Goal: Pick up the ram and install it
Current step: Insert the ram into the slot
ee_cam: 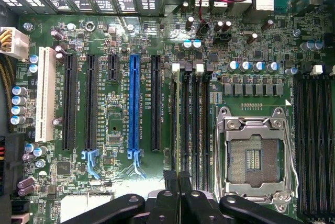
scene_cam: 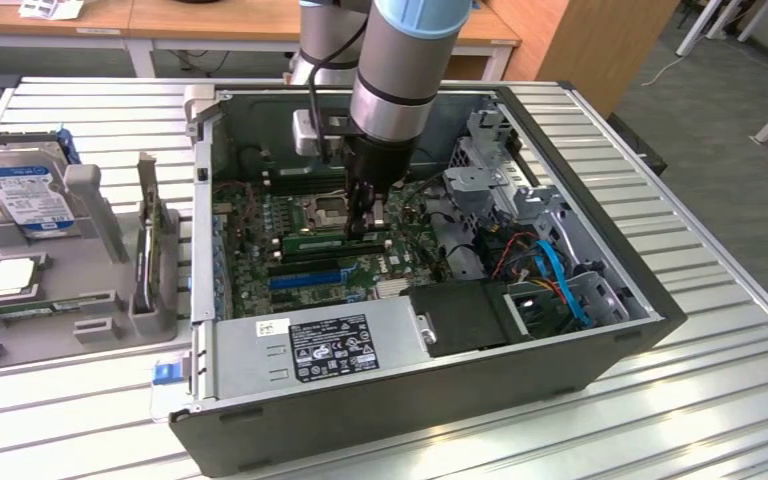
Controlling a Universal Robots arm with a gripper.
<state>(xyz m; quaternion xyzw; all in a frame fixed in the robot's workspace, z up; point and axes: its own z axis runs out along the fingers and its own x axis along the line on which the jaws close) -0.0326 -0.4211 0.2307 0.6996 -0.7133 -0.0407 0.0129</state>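
The ram [scene_cam: 335, 241] is a thin green stick standing on edge in a black slot of the motherboard inside the open computer case. My gripper [scene_cam: 364, 226] reaches straight down into the case. Its black fingers are shut on the stick's top edge near one end. In the wrist view the ram [ee_cam: 176, 119] shows edge-on as a narrow strip in the memory slot farthest from the empty processor socket [ee_cam: 254, 156]. My gripper [ee_cam: 178, 185] has its fingertips closed together over that strip.
Blue and black expansion slots [ee_cam: 134, 103] run beside the memory slots. The power supply [scene_cam: 317, 345], drive cage [scene_cam: 491, 185] and blue cables [scene_cam: 564, 280] crowd the case. A grey tray [scene_cam: 104, 320] at the exterior view's left holds a hard drive [scene_cam: 24, 190] and a processor chip [scene_cam: 8, 275].
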